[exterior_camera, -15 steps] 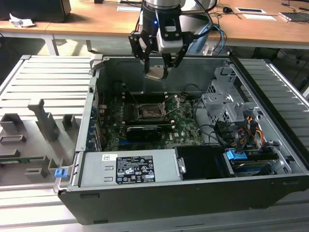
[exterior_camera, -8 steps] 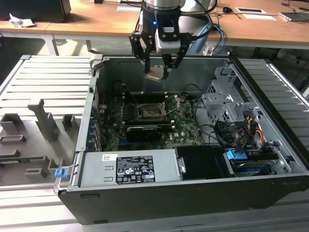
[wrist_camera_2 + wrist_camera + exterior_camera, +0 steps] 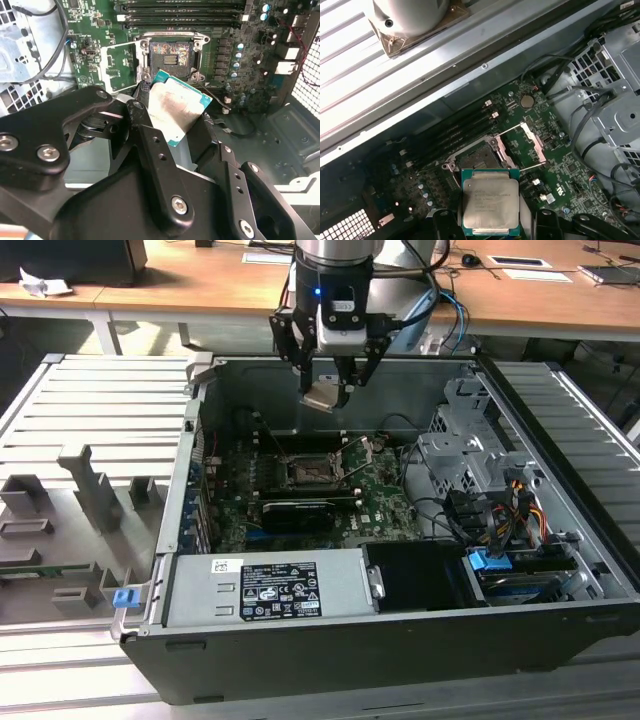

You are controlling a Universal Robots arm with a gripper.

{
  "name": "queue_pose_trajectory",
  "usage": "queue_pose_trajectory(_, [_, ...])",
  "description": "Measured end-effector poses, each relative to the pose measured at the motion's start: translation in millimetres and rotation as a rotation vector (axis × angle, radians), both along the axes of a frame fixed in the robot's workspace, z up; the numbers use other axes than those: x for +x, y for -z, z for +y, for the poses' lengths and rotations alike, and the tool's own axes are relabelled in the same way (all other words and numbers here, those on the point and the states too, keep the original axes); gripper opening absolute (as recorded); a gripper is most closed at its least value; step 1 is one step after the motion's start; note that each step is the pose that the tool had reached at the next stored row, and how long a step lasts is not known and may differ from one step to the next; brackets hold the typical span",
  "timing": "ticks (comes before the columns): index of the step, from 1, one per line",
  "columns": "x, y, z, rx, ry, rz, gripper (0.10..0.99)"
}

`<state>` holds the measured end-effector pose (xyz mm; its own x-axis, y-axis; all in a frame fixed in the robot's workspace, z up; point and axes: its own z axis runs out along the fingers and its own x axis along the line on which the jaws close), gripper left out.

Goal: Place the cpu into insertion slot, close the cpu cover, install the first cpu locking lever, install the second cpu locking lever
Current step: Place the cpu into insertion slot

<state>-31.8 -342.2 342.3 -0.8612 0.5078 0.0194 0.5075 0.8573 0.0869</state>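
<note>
In the first wrist view the cpu (image 3: 491,206) covered the near edge of the insertion slot (image 3: 476,159), and its own lower edge lay just inside the picture. In the second wrist view the black linkages of the gripper (image 3: 330,390) hid the lower part of the chip (image 3: 179,109). In the exterior view, the slot (image 3: 312,472) was small and dark amid the green motherboard (image 3: 388,496). The fingers (image 3: 145,131) were clamped on opposite edges of the cpu (image 3: 322,398), which hung tilted in the air above the open computer case (image 3: 300,640), well clear of the board. Below it the slot (image 3: 170,53) lay bare, the cpu cover (image 3: 120,67) swung up beside it, with a thin locking lever (image 3: 509,130) raised nearby.
</note>
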Motion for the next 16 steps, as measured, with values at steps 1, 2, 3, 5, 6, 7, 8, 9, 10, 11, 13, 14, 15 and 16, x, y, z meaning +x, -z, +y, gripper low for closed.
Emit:
queue_pose_trajectory(1, [0.0, 0.9, 0.0, 0.000, 0.002, 0.0000, 0.541])
queue_pose_trajectory(2, [0.0, 1.3, 0.0, 0.000, 0.004, 0.0001, 0.541])
queue_pose_trajectory(3, [0.0, 1.7, 0.0, 0.000, 0.005, 0.0002, 0.541])
queue_pose_trajectory(5, [0.0, 2.4, 0.0, -0.001, 0.009, 0.0003, 0.541])
queue_pose_trajectory(6, [0.0, 2.6, 0.0, -0.001, 0.010, 0.0004, 0.541])
queue_pose_trajectory(7, [-0.1, 2.8, 0.0, -0.001, 0.012, 0.0004, 0.541])
queue_pose_trajectory(8, [-0.1, 3.0, 0.0, -0.001, 0.014, 0.0004, 0.541])
queue_pose_trajectory(9, [-0.1, 3.1, 0.0, -0.001, 0.015, 0.0004, 0.541])
queue_pose_trajectory(10, [-0.1, 3.3, 0.0, -0.001, 0.017, 0.0004, 0.541])
queue_pose_trajectory(11, [-0.1, 3.3, 0.0, -0.001, 0.020, 0.0004, 0.541])
queue_pose_trajectory(13, [-0.1, 3.7, 0.0, -0.001, 0.036, 0.0004, 0.541])
queue_pose_trajectory(14, [-0.1, 3.9, 0.0, -0.001, 0.047, 0.0004, 0.541])
queue_pose_trajectory(15, [-0.1, 4.1, 0.0, -0.001, 0.058, 0.0004, 0.541])
queue_pose_trajectory(16, [-0.1, 4.2, 0.0, -0.001, 0.070, 0.0004, 0.541])
